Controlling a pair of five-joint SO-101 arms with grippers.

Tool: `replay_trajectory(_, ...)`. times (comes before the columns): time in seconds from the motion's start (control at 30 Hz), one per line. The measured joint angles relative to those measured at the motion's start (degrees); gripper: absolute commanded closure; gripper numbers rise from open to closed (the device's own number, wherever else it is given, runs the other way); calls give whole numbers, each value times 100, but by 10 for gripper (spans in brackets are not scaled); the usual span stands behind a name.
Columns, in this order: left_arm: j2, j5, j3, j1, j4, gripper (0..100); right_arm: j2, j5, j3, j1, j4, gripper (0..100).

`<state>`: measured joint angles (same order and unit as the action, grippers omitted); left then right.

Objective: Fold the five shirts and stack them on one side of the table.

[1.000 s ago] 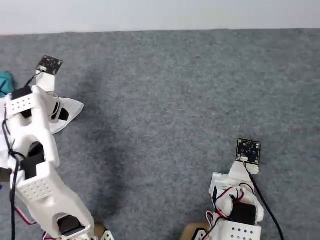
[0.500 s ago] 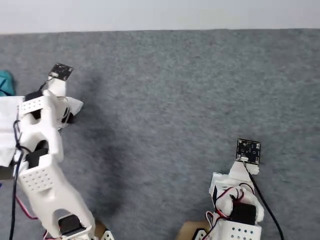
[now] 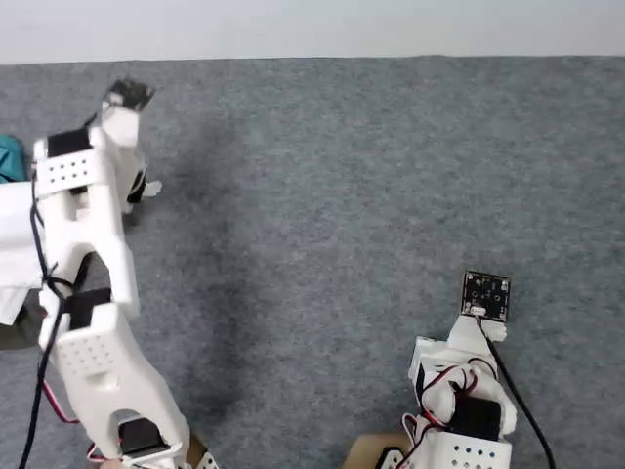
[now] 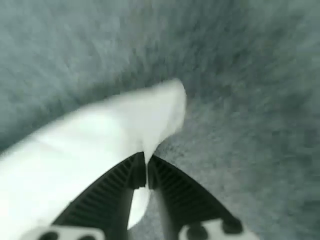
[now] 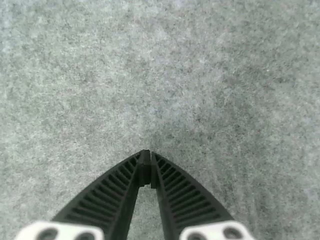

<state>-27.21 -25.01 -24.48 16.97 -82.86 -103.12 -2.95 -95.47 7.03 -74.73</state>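
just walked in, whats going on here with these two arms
Two robot arms are at a shirt-folding job on a grey table. The left gripper is shut on a fold of a white shirt at the table's left side. The right gripper is shut on nothing, over bare table close to its own base. A bit of teal cloth shows at the left edge.

White shirt [image 4: 110,130] — far left, corner aloft

White shirt [image 4: 100,135], teal cloth [image 3: 8,161], mottled grey table [image 3: 342,195].
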Motion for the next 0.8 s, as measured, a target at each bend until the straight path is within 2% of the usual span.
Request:
replay_trajectory(0.3, 1582, 818, -905, -1415, -879, 998, 0, 0, 0, 0, 0, 987)
replay_trajectory(0.7, 2875, 1811, -2558, -4220, -914, 998, 0, 0, 0, 0, 0, 987)
replay_trajectory(0.8, 2936, 1916, -2971, -4695, -914, 998, 0, 0, 0, 0, 0, 987)
